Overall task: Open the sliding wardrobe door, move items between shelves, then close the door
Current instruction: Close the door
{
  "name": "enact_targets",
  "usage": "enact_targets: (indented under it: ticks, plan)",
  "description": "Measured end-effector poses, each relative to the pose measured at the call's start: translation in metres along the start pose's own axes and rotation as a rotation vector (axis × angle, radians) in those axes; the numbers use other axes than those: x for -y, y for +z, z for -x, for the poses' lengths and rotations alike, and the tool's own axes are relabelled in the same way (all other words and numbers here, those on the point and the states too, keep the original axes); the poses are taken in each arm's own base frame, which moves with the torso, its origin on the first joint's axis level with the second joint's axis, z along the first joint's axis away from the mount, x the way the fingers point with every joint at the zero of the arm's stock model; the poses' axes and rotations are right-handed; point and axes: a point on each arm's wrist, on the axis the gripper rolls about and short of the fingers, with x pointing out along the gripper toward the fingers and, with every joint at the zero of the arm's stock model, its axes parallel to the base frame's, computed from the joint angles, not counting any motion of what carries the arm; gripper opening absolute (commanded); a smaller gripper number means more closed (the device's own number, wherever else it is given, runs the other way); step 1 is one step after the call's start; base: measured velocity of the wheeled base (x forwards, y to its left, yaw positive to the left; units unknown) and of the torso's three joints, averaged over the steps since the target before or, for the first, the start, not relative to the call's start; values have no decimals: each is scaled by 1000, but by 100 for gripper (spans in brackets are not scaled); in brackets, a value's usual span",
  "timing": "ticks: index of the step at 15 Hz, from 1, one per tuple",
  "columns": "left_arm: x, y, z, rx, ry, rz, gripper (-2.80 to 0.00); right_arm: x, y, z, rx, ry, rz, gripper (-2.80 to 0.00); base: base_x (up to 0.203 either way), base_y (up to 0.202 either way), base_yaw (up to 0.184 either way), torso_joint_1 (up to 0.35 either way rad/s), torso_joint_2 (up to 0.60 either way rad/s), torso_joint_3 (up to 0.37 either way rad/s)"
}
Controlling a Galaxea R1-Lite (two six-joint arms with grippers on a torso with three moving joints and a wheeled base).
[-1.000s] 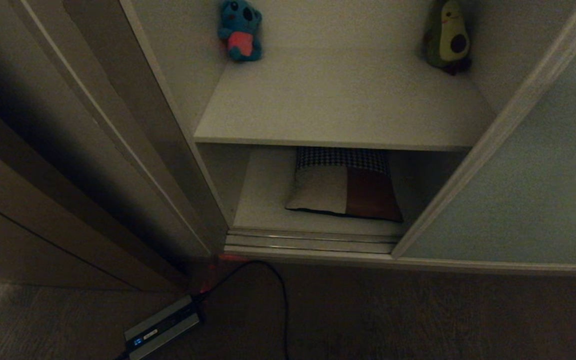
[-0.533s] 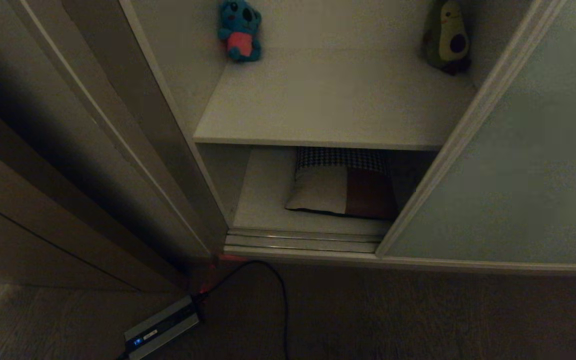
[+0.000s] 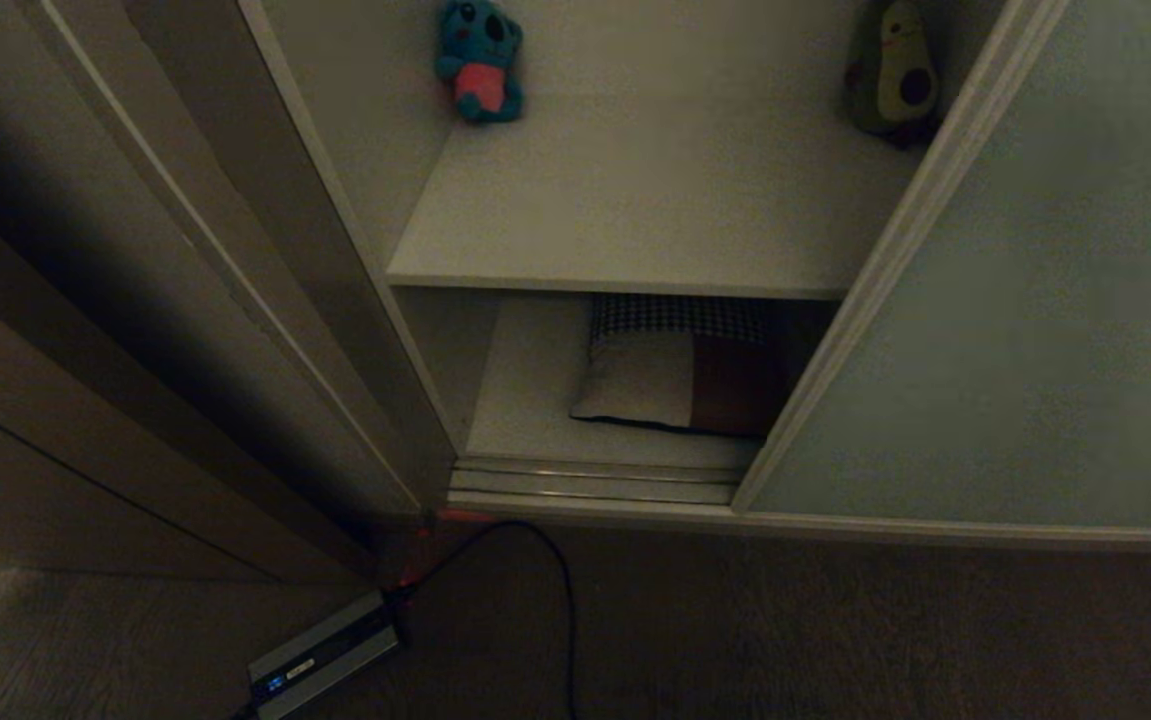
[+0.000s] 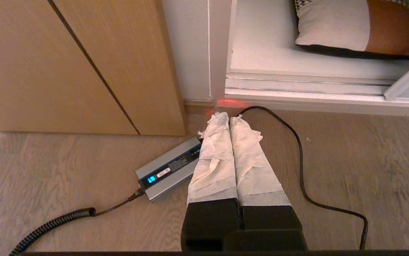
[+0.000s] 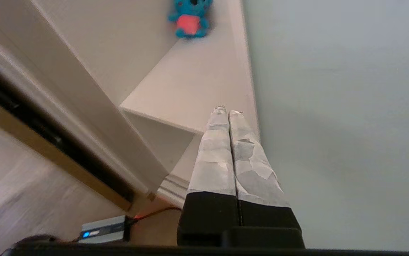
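The sliding wardrobe door [image 3: 1035, 300] stands partly across the opening, its beige-framed edge covering the cushion's right end. On the upper shelf [image 3: 655, 210] sit the teal koala plush [image 3: 480, 60] at the back left and the avocado plush [image 3: 893, 75] at the back right, close to the door's edge. The houndstooth cushion [image 3: 675, 375] lies on the lower shelf [image 3: 525, 400]. Neither gripper shows in the head view. My right gripper [image 5: 228, 111] is shut and empty, its tips right beside the door [image 5: 332, 106] edge. The left gripper [image 4: 229, 115] is shut and empty, low over the floor.
A grey charger box [image 3: 320, 655] with a black cable [image 3: 565, 600] lies on the wooden floor before the wardrobe. Brown wooden panelling [image 3: 85, 400] stands at the left. The ribbed metal floor track [image 3: 595, 480] runs along the wardrobe's bottom front.
The door has slid leftward, narrowing the opening and covering more of the cushion's rust end and the space beside the avocado plush. The plush toys and cushion have not moved.
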Motion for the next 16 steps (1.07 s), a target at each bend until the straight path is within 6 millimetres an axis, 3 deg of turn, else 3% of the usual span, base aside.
enact_targets:
  ticks: [8, 16]
  plan:
    - [0, 0, 0, 0, 0, 0, -280, 8, -14, -42, -63, 46, -33, -280, 0, 0, 0, 0, 0, 0]
    - [0, 0, 0, 0, 0, 0, -280, 15, -21, -67, -81, 53, -46, -280, 0, 0, 0, 0, 0, 0]
